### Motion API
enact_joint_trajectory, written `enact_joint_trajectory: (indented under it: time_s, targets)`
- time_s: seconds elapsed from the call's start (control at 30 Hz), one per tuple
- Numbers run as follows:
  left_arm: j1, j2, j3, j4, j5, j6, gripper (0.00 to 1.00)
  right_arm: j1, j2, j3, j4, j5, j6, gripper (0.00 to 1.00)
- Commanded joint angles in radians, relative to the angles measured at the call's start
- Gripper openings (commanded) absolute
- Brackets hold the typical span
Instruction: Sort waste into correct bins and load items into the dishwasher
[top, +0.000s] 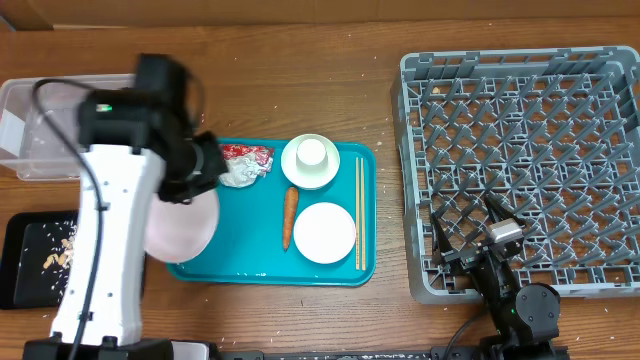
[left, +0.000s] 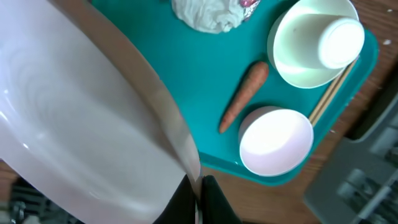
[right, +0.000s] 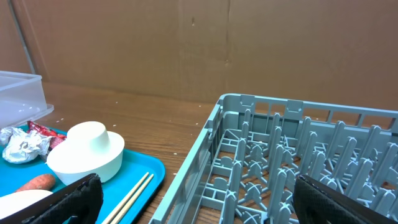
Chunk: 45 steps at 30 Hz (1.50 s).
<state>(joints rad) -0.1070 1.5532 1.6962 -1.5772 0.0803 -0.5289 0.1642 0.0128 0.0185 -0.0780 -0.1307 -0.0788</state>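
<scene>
The large plate (top: 186, 232) sat at the left end of the teal tray (top: 262, 262), overhanging that edge, its rim pinched between the fingers of the left gripper (left: 199, 198). On the tray lay the tissue (top: 238, 174) and red wrapper (top: 250, 153) at the back left, the carrot (top: 290, 216) mid-tray, a bowl (top: 295, 170) with an upturned cup (top: 313, 152) in it, a small dish (top: 325, 232), and chopsticks (top: 360, 212) along the right edge. Right of the tray stood the grey dish rack (top: 520, 100). There the right gripper (top: 468, 230) hung, jaws spread wide and empty. Left of the tray were the clear tub (top: 50, 130) and the black bin (top: 25, 270) holding food scraps (top: 58, 255).
</scene>
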Motion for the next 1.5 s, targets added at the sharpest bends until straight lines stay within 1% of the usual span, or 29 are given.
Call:
enact_joint_trajectory:
  time_s: [0.0, 0.07, 0.2, 0.33, 0.57, 0.7, 0.8, 1.0, 1.03, 1.07, 1.13, 1.17, 1.23, 1.47]
  targets:
    - [-0.112, 0.001, -0.017, 0.04, -0.192, -0.11, 0.04, -0.004, -0.01, -0.01, 0.005, 0.002, 0.0, 1.0]
    - [-0.153, 0.009, -0.052, 0.077, -0.23, -0.136, 0.04, -0.004, -0.01, -0.01, 0.005, 0.002, 0.0, 1.0]
    - [-0.204, 0.032, -0.146, 0.167, -0.2, -0.137, 0.04, -0.004, -0.01, -0.01, 0.005, 0.002, 0.0, 1.0]
    - [-0.227, 0.071, -0.248, 0.235, -0.192, -0.159, 0.04, -0.004, -0.01, -0.01, 0.005, 0.002, 0.0, 1.0]
    - [-0.261, 0.165, -0.385, 0.364, -0.189, -0.159, 0.04, -0.004, -0.01, -0.01, 0.005, 0.002, 0.0, 1.0]
    - [-0.268, 0.211, -0.414, 0.401, -0.188, -0.159, 0.04, -0.004, -0.01, -0.01, 0.005, 0.002, 0.0, 1.0]
    - [-0.269, 0.249, -0.416, 0.408, -0.188, -0.159, 0.06, -0.004, -0.01, -0.01, 0.005, 0.002, 0.0, 1.0]
    - [-0.269, 0.294, -0.416, 0.426, -0.195, -0.155, 0.07, -0.004, -0.01, -0.01, 0.005, 0.002, 0.0, 1.0]
    - [-0.27, 0.294, -0.416, 0.427, -0.195, -0.155, 0.1, -0.004, -0.01, -0.01, 0.005, 0.002, 0.0, 1.0]
    - [-0.27, 0.294, -0.415, 0.427, -0.195, -0.154, 0.17, -0.004, -0.01, -0.01, 0.005, 0.002, 0.0, 1.0]
    - [-0.269, 0.294, -0.415, 0.426, -0.194, -0.14, 0.34, -0.004, -0.01, -0.01, 0.005, 0.002, 0.0, 1.0]
    - [-0.269, 0.294, -0.415, 0.426, -0.194, -0.125, 0.4, -0.004, -0.01, -0.01, 0.005, 0.002, 0.0, 1.0]
    - [-0.269, 0.294, -0.41, 0.418, -0.193, -0.102, 0.42, -0.004, -0.01, -0.01, 0.005, 0.002, 0.0, 1.0]
    - [-0.269, 0.293, -0.346, 0.349, -0.194, -0.099, 0.41, -0.004, -0.01, -0.01, 0.005, 0.002, 0.0, 1.0]
